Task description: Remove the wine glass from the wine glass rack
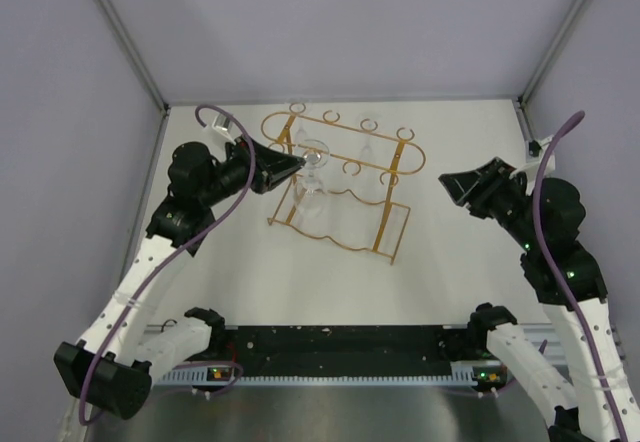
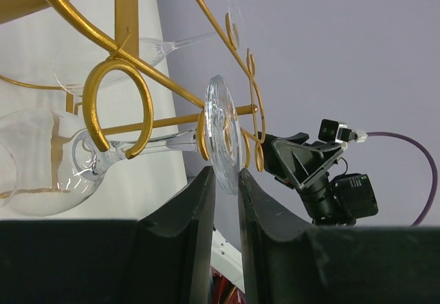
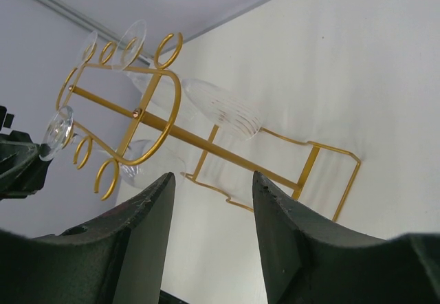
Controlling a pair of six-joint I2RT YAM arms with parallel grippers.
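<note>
**Foot in the pinch, glass not yet off the rails**

At the left, the black two-fingered left hand [image 2: 227, 180] reaches in at the left end of the thin gold-orange wire wine glass rack [image 1: 388, 212]. Its fingers [image 2: 199, 214] stand close together. The lower rim of the foot of the clear, colourless stemmed wine glass [image 2: 223, 135] sits between them. The hand appears clenched on that rim, though real pressure cannot be confirmed.

The wine glass hangs on the rack. Its flat round foot rests against the rails beside a curled loop, and its thin stem runs through that loop, outside the front rail. In the top view its rounded bowl lies over the wavy-edged base.

So the grasp looks made, and the whole removal is left. The stem must be drawn out of the loop, then the glass carried free. The glass looks intact and empty, its foot bright with reflections.

Further right, other clear glasses [image 3: 227, 108] hang on the same frame, which stands on the white counter [image 1: 460, 282]. At the far right, the black right hand [image 3: 213, 177] hovers well apart from the rack, fingers partly open, holding nothing.
</note>
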